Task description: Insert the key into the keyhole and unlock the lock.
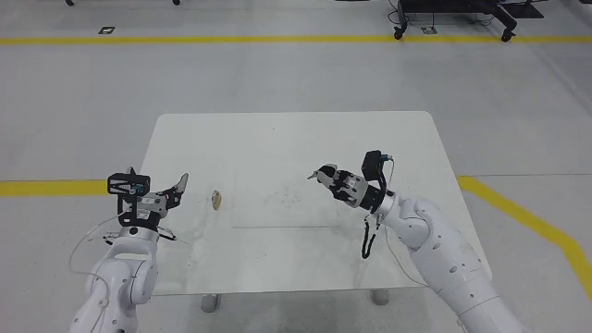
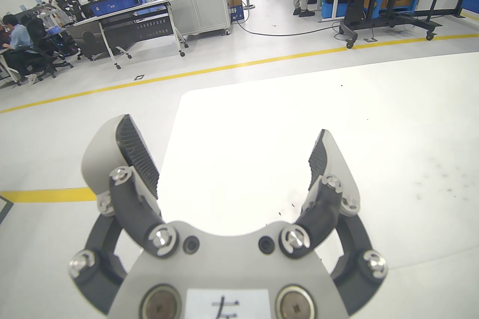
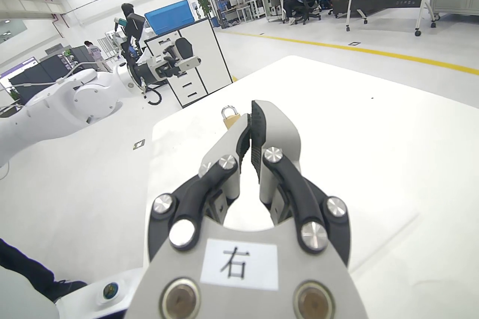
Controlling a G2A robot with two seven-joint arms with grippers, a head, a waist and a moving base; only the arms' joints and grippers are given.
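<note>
A small brass padlock [image 1: 216, 200] lies on the white table [image 1: 296, 139] near its left side; in the right wrist view the padlock [image 3: 229, 115] sits just beyond the fingertips, shackle up. My left gripper [image 1: 174, 189] hovers a short way left of the padlock, over the table's left edge, and is open [image 2: 224, 133] with nothing between its ribbed pads. My right gripper [image 1: 321, 174] is over the middle of the table, well right of the padlock, pointing toward it. Its fingers [image 3: 258, 126] are shut, and a thin metal tip, the key [image 1: 312, 177], pokes out of them.
A black cable [image 1: 368, 236] hangs from the right wrist over the table's front right part. Faint dark marks [image 1: 291, 199] dot the tabletop between the padlock and the right gripper. Yellow floor lines run past both sides of the table.
</note>
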